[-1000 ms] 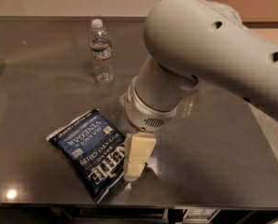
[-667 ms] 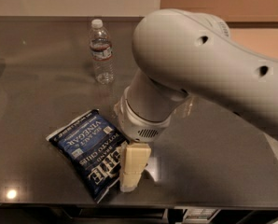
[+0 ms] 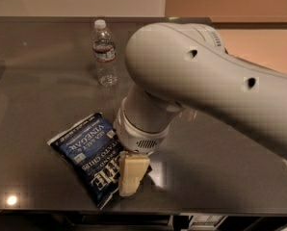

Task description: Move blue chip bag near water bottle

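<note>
The blue chip bag (image 3: pixel 89 154) lies flat on the dark table (image 3: pixel 42 90) near its front edge, with white lettering on top. The water bottle (image 3: pixel 105 52) stands upright at the back, well beyond the bag. My gripper (image 3: pixel 130 175) points down over the right edge of the bag, and one cream finger rests on or just above it. The big white arm hides the rest of the gripper.
The table's front edge (image 3: pixel 143 211) runs just below the bag. The white arm (image 3: pixel 206 85) covers the middle and right of the table. A wall and a tan floor area lie behind the table.
The arm and gripper have moved left, from beside the bag's right edge to over it. The bag and bottle have not moved.
</note>
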You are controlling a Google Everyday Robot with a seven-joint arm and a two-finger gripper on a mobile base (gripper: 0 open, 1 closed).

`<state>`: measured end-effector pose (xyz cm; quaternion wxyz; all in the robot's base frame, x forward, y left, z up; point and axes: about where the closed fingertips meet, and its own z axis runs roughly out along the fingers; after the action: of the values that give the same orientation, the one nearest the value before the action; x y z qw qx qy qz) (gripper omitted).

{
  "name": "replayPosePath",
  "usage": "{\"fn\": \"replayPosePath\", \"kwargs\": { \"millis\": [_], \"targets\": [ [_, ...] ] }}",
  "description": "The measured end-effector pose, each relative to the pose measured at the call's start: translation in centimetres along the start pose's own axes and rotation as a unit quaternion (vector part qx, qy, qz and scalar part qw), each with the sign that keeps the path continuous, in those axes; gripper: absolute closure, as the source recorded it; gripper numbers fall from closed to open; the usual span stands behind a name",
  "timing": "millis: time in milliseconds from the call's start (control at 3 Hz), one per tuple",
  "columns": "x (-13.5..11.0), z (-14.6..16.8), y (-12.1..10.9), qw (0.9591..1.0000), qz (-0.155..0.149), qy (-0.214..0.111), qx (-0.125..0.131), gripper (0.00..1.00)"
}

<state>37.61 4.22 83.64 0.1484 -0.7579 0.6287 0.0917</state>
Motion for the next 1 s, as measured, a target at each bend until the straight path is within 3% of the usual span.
{"fn": "replayPosePath", "kwargs": {
  "millis": [667,1000],
  "targets": [
    [0.7,0.3,-1.3,0.9998,0.017,0.005,-0.003,0.63],
    [1.8,-1.0,-3.8,0.9990,0.041,0.004,0.016,0.87]
  ]
}}
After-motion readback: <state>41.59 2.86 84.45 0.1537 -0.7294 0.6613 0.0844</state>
